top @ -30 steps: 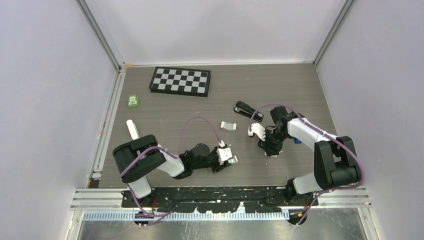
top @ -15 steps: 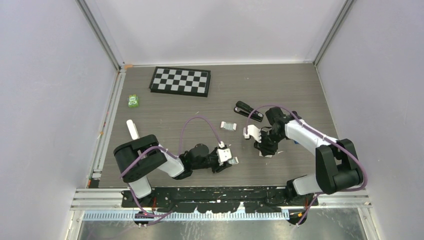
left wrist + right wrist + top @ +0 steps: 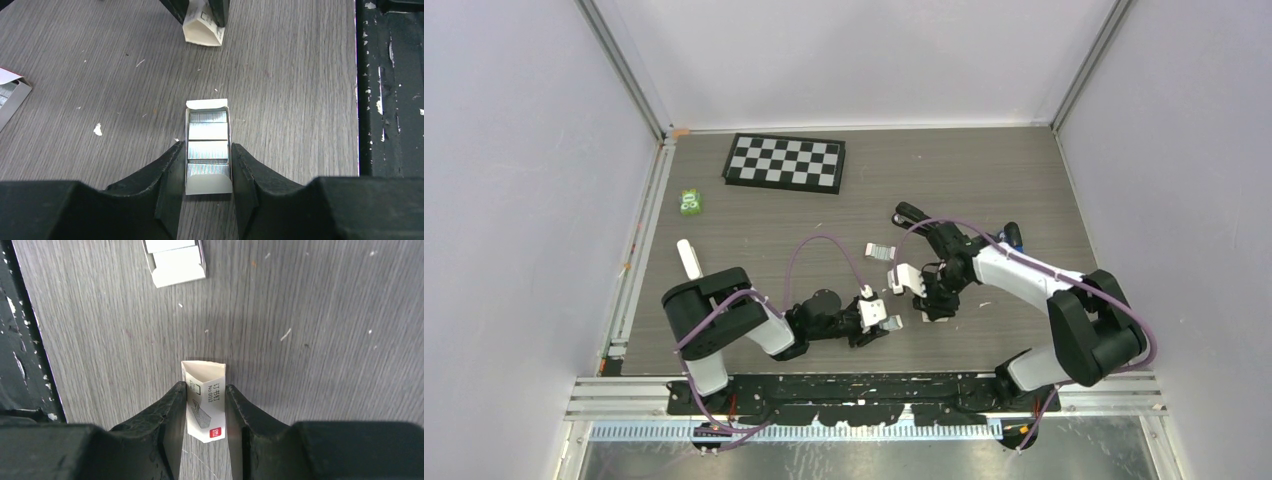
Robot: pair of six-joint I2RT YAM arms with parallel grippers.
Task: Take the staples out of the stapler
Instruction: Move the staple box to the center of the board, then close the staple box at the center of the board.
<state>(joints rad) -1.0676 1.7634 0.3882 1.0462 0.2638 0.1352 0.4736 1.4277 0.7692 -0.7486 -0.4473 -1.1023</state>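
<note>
My left gripper (image 3: 871,325) (image 3: 207,160) is shut on a small whitish open box (image 3: 208,187) lying on the table. Several silvery ribbed staples (image 3: 208,131) lie in it. My right gripper (image 3: 931,306) (image 3: 205,395) is shut on a small red-and-white box (image 3: 202,372) that is open at its far end, close in front of the left gripper; it also shows in the left wrist view (image 3: 202,32). The black stapler (image 3: 911,213) lies behind, partly hidden by the right arm. A second whitish box with staples (image 3: 879,250) (image 3: 10,97) lies loose.
A checkerboard (image 3: 784,162) lies at the back. A green object (image 3: 690,202) and a white stick (image 3: 687,258) lie at the left. The table's black front edge (image 3: 390,100) runs close beside both grippers.
My right arm has swung left with the red-and-white box, closing in on the left gripper. My left gripper has stayed on its box.
</note>
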